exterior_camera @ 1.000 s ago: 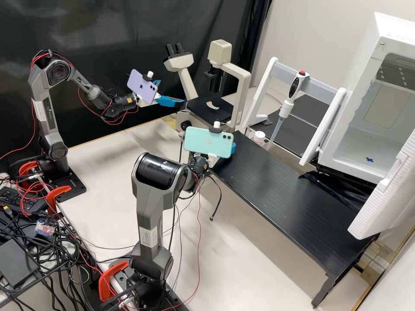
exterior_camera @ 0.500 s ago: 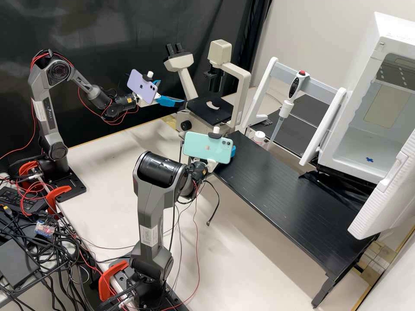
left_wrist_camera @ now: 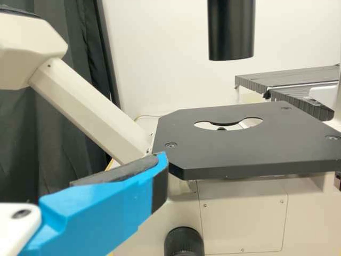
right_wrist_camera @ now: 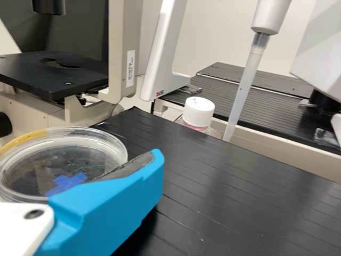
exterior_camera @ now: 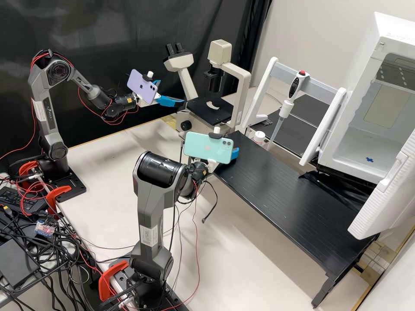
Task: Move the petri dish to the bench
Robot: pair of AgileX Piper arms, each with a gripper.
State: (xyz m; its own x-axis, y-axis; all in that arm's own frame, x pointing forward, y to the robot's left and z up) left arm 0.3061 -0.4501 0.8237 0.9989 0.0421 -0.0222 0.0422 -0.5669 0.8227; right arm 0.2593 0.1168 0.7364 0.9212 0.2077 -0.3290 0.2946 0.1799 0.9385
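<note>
Petri dish (right_wrist_camera: 101, 140), clear, w/ a blue cross mark (right_wrist_camera: 66, 181) within its outline, sat flat at the end of the black desk (exterior_camera: 276, 185) nearest the microscope (exterior_camera: 243, 86). R end effector (exterior_camera: 234, 153) was released — fingers spread, one finger (right_wrist_camera: 114, 208) overlapping the near rim in the R wrist view, its dark pad toward the dish. Teal phone (exterior_camera: 207, 147) was mounted above this end effector in the high view.

L end effector (exterior_camera: 170, 92), below and beside the lilac phone (exterior_camera: 142, 86), was likewise released: its two fingers stood apart in the high view, nothing between them. In the L wrist view, one blue finger (left_wrist_camera: 106, 210) showed near the corner of the black microscope stage (left_wrist_camera: 240, 146), above the focus knob (left_wrist_camera: 184, 242).

Surroundings, approx. layout: white-capped bottle (right_wrist_camera: 199, 112) stood just beyond the black desk; pipette (exterior_camera: 295, 93) w/ red button hung upright from its white-and-grey frame (exterior_camera: 320, 88), tip pointing down. White chamber (exterior_camera: 354, 147), door (exterior_camera: 384, 194) open, stood at the far R — another blue cross (exterior_camera: 369, 160) on its floor. Black desk stood over the pale desk (exterior_camera: 108, 172), which also carried both arm bases.
</note>
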